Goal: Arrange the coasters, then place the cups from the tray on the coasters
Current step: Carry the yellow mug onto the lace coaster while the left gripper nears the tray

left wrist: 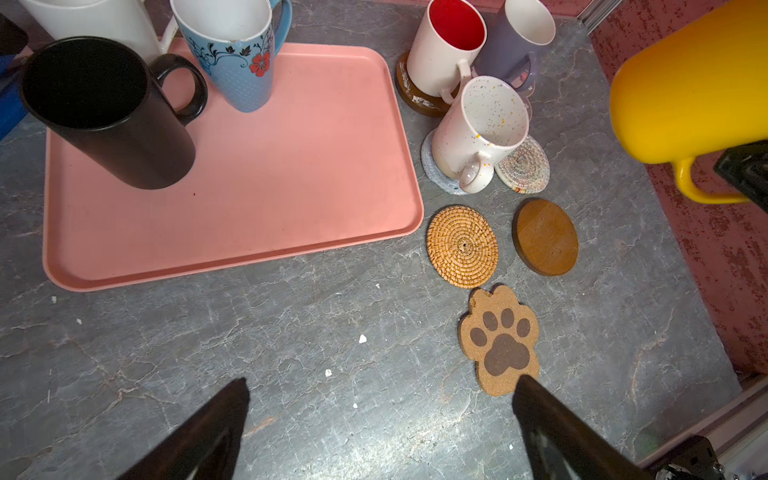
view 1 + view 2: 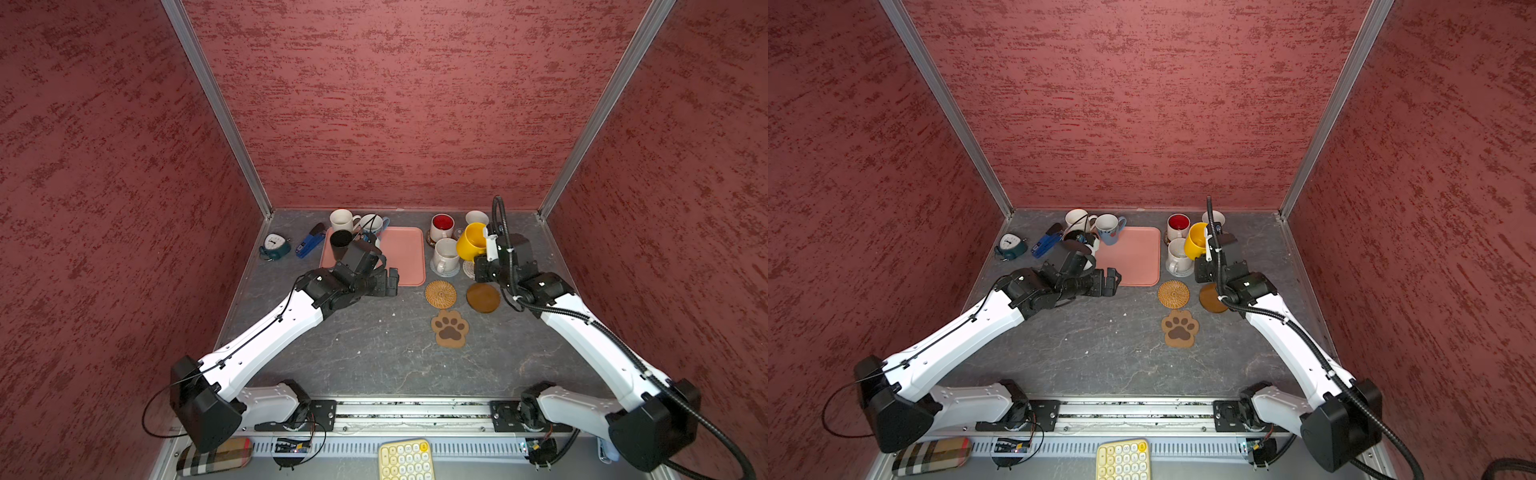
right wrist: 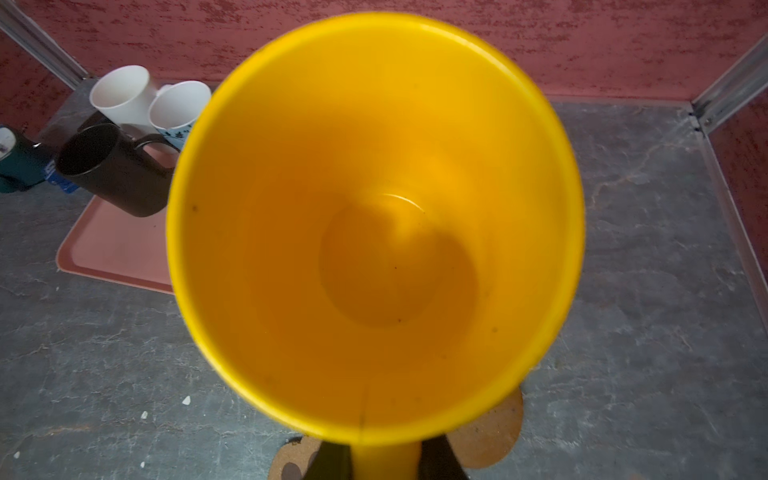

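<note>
Red stippled walls (image 2: 395,104) box in a grey, veined tabletop (image 2: 365,357) whose near half lies bare, with room to move. The smooth, low-rimmed tray (image 2: 405,253) is open on its right side. The black mug (image 2: 340,243) and light blue mug (image 2: 1109,230) stand at its far left, and the plain white mug (image 2: 343,220) is just behind them.

Right of the tray, the red-lined mug (image 2: 441,226) sits on an amber disc (image 1: 415,104), the speckled mug (image 1: 478,133) on the grey crochet coaster (image 1: 432,166), and the lavender mug (image 1: 515,45) stands beside them. The beige woven coaster (image 1: 523,170), rattan coaster (image 2: 440,294), second amber disc (image 2: 483,298) and paw-print coaster (image 2: 450,328) lie uncovered.

My left hand (image 1: 382,382) hangs wide open by the tray's near edge. My right hand (image 3: 384,461) grips the yellow mug (image 2: 471,243) by its handle, tilted, off the tabletop.
</note>
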